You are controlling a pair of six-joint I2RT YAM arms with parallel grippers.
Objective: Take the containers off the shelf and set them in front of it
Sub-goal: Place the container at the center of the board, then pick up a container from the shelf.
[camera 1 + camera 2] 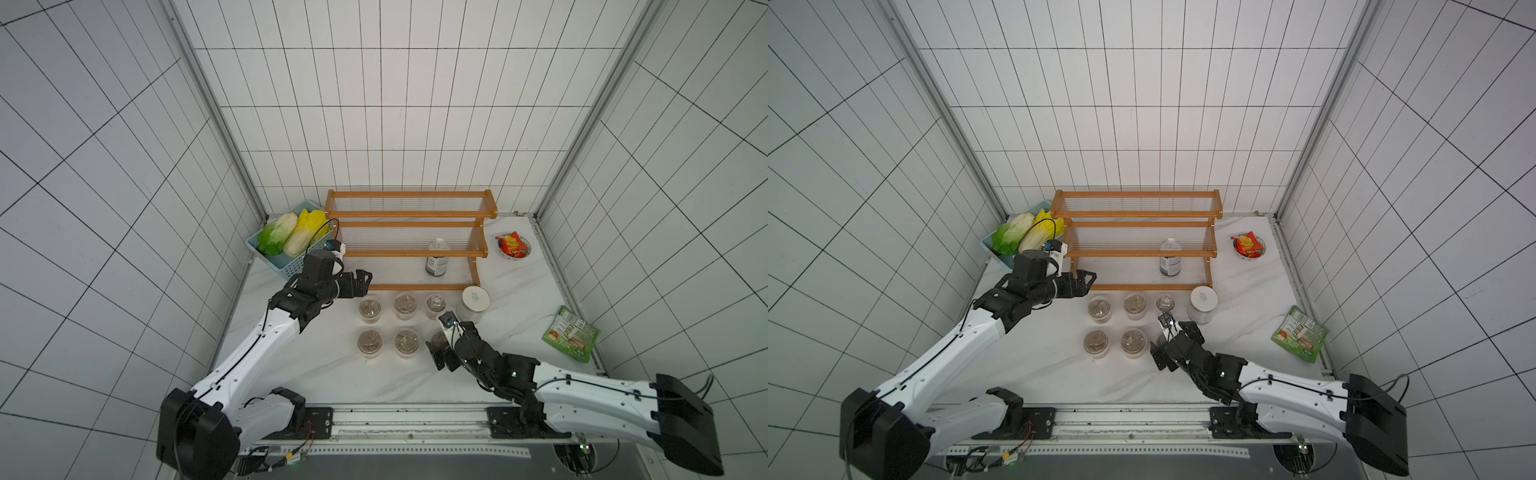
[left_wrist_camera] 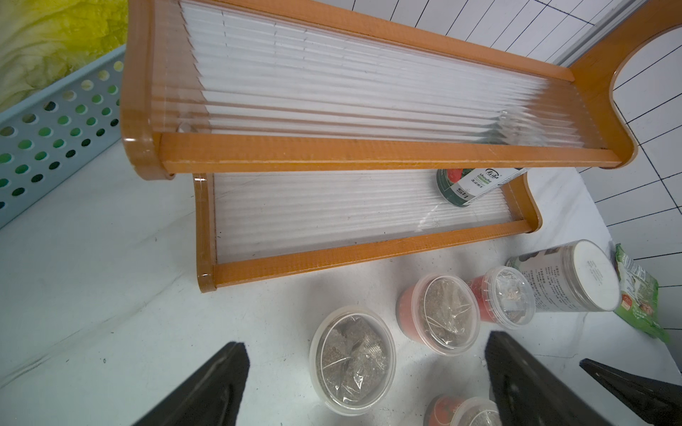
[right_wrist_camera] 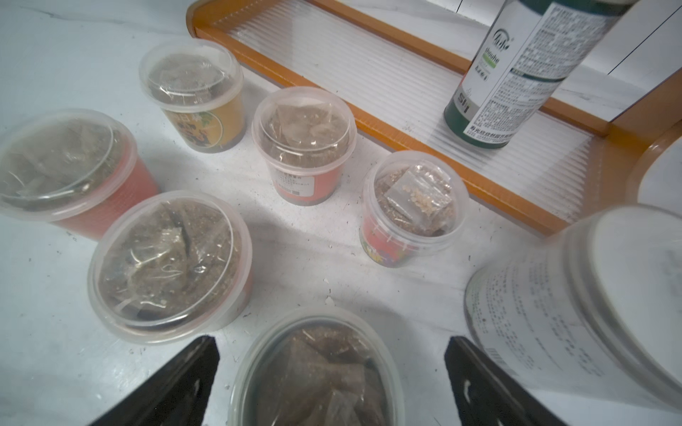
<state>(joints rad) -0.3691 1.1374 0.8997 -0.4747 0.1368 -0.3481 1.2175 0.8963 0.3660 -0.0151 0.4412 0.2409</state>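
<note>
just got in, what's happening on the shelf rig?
Clearing the shelf is nearly done. Six cups and the white jar stand in front of it; only the dark jar is on its lowest tier. The right gripper is open around one cup; the left gripper hovers open and empty by the shelf's left end.

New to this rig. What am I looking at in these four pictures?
Two robot arms at a marble table. Two pictures look down from overhead; two come from wrist cameras. Six lidded cups and a white-lidded jar stand before the wooden shelf; a dark jar stands on its lowest tier. Nothing is held: on the left arm, jaws are open and empty; on the right arm, open jaws straddle one cup. Aside: basket of cabbages, bowl with red packet, green packet.
</note>
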